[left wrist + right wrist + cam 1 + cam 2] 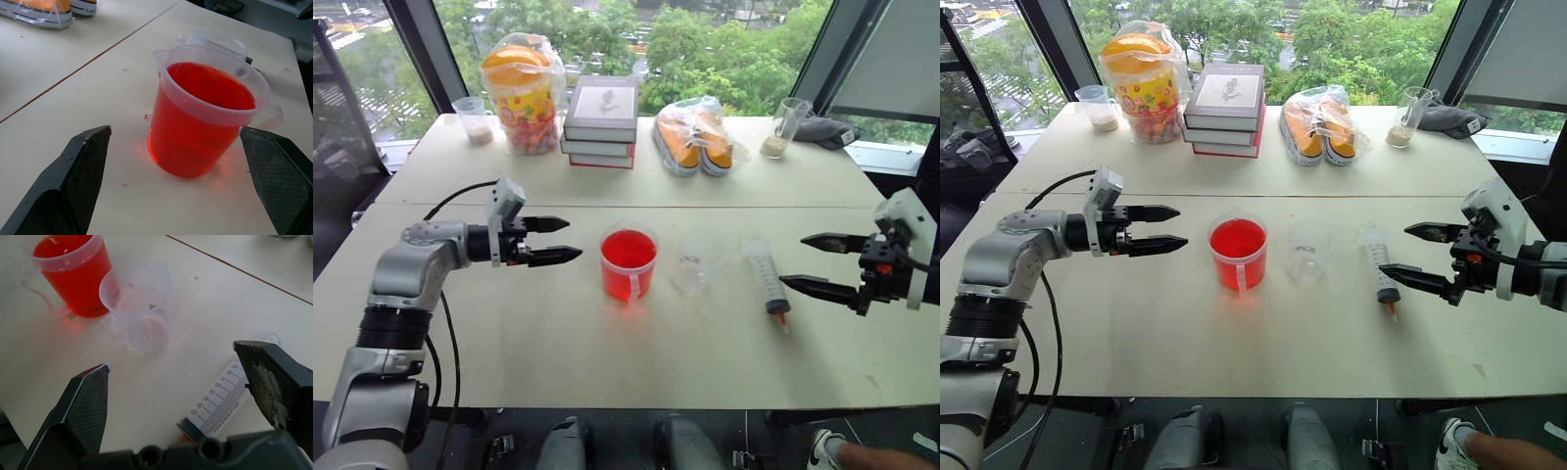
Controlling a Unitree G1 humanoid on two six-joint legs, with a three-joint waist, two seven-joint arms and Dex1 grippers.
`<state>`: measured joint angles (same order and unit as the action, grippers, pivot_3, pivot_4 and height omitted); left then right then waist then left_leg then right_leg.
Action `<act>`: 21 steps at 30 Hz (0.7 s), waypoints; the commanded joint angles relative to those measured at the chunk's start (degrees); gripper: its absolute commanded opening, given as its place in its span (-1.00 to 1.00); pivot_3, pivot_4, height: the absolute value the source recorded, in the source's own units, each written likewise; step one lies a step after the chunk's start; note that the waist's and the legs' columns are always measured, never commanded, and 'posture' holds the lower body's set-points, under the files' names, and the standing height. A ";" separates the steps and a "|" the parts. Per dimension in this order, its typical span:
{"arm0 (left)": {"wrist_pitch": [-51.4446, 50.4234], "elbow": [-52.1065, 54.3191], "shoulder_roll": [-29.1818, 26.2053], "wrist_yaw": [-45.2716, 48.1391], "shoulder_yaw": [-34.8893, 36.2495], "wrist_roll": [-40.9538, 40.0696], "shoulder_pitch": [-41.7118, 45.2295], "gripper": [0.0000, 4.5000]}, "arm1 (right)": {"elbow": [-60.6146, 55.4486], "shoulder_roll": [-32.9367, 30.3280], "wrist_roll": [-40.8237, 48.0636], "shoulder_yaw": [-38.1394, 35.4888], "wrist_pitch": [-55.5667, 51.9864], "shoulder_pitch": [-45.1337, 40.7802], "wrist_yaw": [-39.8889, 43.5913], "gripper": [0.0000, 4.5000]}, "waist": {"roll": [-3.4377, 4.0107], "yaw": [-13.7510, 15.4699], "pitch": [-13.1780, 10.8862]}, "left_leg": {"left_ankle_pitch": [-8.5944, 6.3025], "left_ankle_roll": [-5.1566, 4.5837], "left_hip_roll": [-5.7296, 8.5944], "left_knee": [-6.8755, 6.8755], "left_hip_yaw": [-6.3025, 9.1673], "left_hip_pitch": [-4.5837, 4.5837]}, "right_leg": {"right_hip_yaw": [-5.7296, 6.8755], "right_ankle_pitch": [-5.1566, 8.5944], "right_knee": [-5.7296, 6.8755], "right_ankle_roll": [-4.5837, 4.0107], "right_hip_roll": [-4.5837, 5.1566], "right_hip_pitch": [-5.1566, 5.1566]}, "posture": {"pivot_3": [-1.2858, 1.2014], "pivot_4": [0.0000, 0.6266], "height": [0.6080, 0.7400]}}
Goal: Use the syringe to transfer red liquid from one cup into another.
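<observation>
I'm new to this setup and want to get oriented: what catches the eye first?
The vivid red cup stands mid-table, full of red liquid. Beside it stands the small clear cup, then the syringe lying flat. The left gripper and right gripper flank them, jaws open.

1. The right gripper has its two black fingers spread wide above the pale table.
2. The syringe lies flat between them, nearer one finger.
3. The small clear cup stands upright and looks empty.
4. The red cup, at its ten o'clock, stands a small gap away from it.
</observation>
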<state>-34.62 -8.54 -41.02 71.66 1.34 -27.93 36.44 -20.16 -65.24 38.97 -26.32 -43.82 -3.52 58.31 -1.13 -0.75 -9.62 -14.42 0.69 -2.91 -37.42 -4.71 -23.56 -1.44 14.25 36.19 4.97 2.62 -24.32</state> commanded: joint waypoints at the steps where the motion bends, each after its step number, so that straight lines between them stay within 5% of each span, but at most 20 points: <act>1: 0.08 2.47 -1.73 1.12 1.60 -1.23 -0.49 0.93 | -1.73 -0.27 0.34 -1.87 -0.09 -0.84 -0.42 0.98 | 0.00 0.03 0.00 | 0.00 0.00 0.00 -0.01 0.00 0.00 | 0.00 0.00 0.00 0.00 0.00 0.00 | 0.03 -0.52 1.00; 21: -2.70 3.13 -3.18 1.38 2.32 -4.62 1.14 0.93 | -6.15 2.44 6.14 -1.85 -7.40 -5.12 -7.99 0.98 | -0.01 0.03 0.00 | 0.00 0.00 0.00 -0.07 0.00 -0.01 | -0.01 0.00 0.02 -0.01 0.00 0.00 | 0.03 -0.52 1.00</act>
<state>-37.28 -5.76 -43.26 72.54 1.84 -31.61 35.86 -24.74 -62.30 43.66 -26.40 -50.72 -7.18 50.87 -1.14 -0.72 -9.63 -14.42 0.69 -2.92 -37.50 -4.71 -23.57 -1.45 14.25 36.21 4.96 2.62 -24.32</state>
